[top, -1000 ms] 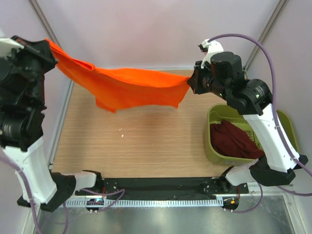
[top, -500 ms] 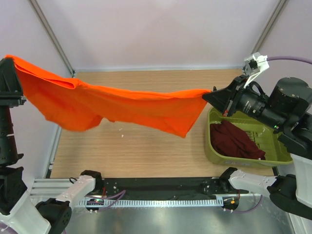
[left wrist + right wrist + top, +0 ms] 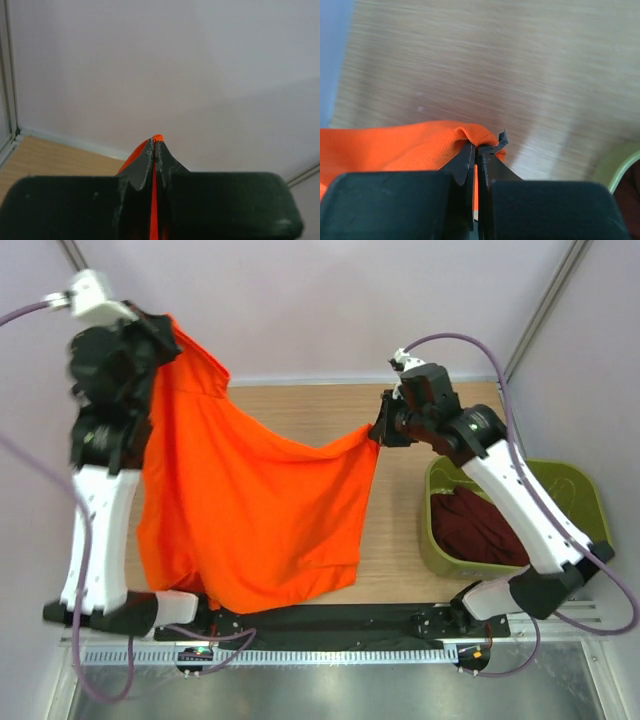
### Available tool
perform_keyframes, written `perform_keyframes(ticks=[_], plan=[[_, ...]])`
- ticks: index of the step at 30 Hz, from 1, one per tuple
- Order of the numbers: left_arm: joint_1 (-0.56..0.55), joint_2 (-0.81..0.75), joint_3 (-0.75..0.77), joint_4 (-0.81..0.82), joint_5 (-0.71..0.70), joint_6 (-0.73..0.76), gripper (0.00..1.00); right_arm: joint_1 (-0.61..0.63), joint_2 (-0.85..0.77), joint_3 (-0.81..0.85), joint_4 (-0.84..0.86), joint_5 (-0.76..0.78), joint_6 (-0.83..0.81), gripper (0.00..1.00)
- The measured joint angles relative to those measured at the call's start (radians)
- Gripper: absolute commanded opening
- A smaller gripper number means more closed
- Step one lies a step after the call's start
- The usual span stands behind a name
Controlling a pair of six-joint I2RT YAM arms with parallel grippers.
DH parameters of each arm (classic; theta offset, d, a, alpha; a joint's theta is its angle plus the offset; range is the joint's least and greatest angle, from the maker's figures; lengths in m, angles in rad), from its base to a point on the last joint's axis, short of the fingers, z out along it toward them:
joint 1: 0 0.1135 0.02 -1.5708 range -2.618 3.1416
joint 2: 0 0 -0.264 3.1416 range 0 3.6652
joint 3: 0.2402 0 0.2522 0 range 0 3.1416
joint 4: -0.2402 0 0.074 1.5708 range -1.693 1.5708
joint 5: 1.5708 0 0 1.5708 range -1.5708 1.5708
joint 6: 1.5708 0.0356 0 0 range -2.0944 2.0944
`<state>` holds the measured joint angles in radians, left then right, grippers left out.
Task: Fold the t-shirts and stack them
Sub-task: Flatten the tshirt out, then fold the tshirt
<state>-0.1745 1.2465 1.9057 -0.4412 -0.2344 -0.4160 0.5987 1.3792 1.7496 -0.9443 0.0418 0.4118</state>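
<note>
Jaws on your left gripper [image 3: 168,332] are clamped on the orange shirt [image 3: 250,510], and your right gripper [image 3: 378,432] is clamped on it too. From the left wrist you see the fingers pressed together with only a thin orange sliver [image 3: 153,200] between them and a nub of cloth past the tips. From the right wrist you see a fold of orange mesh [image 3: 395,145] bunched at the tips, the rest trailing off to the left over the wood.

Table [image 3: 400,520]: light wood. In the top view, the left half is covered by the hanging cloth.

Orange shirt: you hold it up at two points, high at the far left and lower at the far middle-right. The top edge sags between the grips. The body hangs spread out, with its lower hem down by the near edge. Can't tell if the hem touches the table.

Tub [image 3: 575,485]: olive green, at the near right of the table.

Maroon shirt [image 3: 480,525]: crumpled inside the tub, apart from the orange shirt.
</note>
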Motion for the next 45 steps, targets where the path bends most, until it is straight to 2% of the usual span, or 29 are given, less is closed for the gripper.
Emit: perform_keyframes(ticks=[5,9,15,19,22,27,36,45], plan=[[0.006,0.293,-0.04,0.003,0.012,-0.021,0.0,-0.134,0.121,-0.153,0.042,0.006,0.02,0.01],[0.016,0.494,-0.042,0.006,0.018,-0.019,0.0,-0.246,0.218,-0.179,0.082,-0.003,0.018,0.01],[0.046,0.8,0.129,0.026,0.027,0.001,0.0,-0.338,0.463,-0.095,0.155,-0.005,-0.023,0.01],[0.066,0.914,0.208,0.04,0.05,0.002,0.0,-0.338,0.629,0.028,0.15,-0.002,-0.055,0.01],[0.074,0.939,0.22,0.047,0.067,0.0,0.0,-0.336,0.705,0.11,0.132,0.0,-0.072,0.01],[0.077,0.937,0.196,0.08,0.09,-0.004,0.0,-0.336,0.731,0.211,0.066,0.01,-0.073,0.01],[0.077,0.826,-0.035,0.066,0.105,-0.019,0.0,-0.339,0.75,0.309,-0.062,0.039,-0.069,0.01],[0.078,0.666,-0.182,-0.008,0.103,0.005,0.0,-0.341,0.778,0.308,-0.165,0.052,-0.071,0.01]])
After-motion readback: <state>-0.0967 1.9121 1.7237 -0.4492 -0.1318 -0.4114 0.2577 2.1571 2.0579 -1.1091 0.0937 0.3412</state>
